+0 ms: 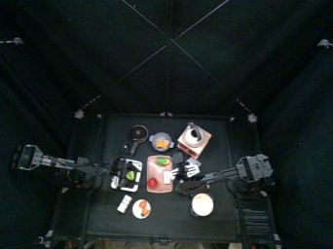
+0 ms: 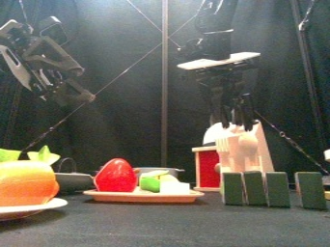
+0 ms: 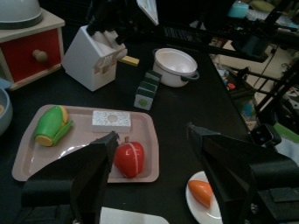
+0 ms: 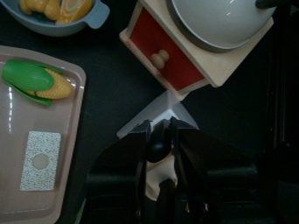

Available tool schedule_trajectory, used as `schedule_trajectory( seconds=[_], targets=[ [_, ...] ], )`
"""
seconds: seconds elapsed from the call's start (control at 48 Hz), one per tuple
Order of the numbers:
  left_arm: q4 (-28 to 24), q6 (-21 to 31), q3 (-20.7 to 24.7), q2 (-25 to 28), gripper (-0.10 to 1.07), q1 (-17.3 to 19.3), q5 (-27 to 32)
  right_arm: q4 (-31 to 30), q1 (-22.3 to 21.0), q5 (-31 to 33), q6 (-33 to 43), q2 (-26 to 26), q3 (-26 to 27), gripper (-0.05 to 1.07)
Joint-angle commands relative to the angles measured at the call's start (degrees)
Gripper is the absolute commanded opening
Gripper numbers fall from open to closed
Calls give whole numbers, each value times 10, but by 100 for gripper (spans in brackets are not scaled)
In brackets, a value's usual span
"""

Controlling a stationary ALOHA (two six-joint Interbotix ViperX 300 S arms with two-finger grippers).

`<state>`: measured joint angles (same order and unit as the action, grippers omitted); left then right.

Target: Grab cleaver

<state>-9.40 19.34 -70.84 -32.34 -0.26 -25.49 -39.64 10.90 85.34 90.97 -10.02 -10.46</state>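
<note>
The white knife block (image 4: 158,131) stands directly under the right hand (image 4: 163,175), beside the red-and-white toy stove (image 4: 187,44), its slots facing up so handles can be drawn straight out. The hand points down with its jaws partly spread on either side of a dark handle (image 4: 156,147), apparently the cleaver's; contact is unclear. The left hand (image 3: 155,162) hangs spread, well apart, beside the pink tray (image 3: 47,157).

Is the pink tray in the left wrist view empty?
No. The pink tray holds a corn cob, a red fruit and a small flat white block.
</note>
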Motion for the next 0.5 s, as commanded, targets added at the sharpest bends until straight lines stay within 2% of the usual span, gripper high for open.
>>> schedule_trajectory(
  seconds=[0.0, 0.229, 0.479],
  targets=[
    [0, -2, 6, -1, 98, 1, -4, -6, 14, 1, -15, 22, -8, 58],
    [1, -2, 6, -1, 98, 1, -3, -40, 41, -2, -73, 39, -17, 58],
    [1, -2, 6, -1, 98, 1, -4, -58, 77, -14, -99, 51, -30, 58]
  ],
)
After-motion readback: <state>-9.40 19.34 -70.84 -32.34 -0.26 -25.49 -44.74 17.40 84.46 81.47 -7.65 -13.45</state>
